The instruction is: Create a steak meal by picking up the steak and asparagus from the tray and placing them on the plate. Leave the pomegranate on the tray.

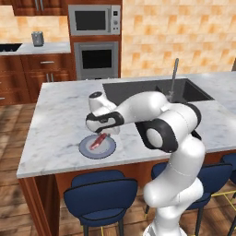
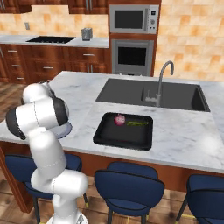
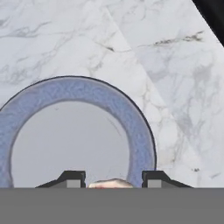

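My gripper [image 1: 103, 135] hangs just over the grey-blue plate [image 1: 85, 150] near the island's front left edge, shut on the steak [image 1: 97, 141], a red-pink slab that slants down toward the plate. In the hand view a pale sliver of the steak [image 3: 111, 183] sits between my finger tips [image 3: 74, 177], with the plate's blue rim [image 3: 65, 89] curving below them. On the black tray [image 2: 124, 135] to the right lie the purplish-red pomegranate [image 2: 119, 119] and the thin green asparagus [image 2: 138, 124]. An edge of the plate [image 2: 66, 130] peeks out behind my arm.
A dark sink [image 2: 131, 92] with a curved tap [image 2: 161, 81] is sunk into the marble island behind the tray. Blue stools [image 1: 99, 193] stand along the front edge. Bare marble [image 1: 60, 110] surrounds the plate.
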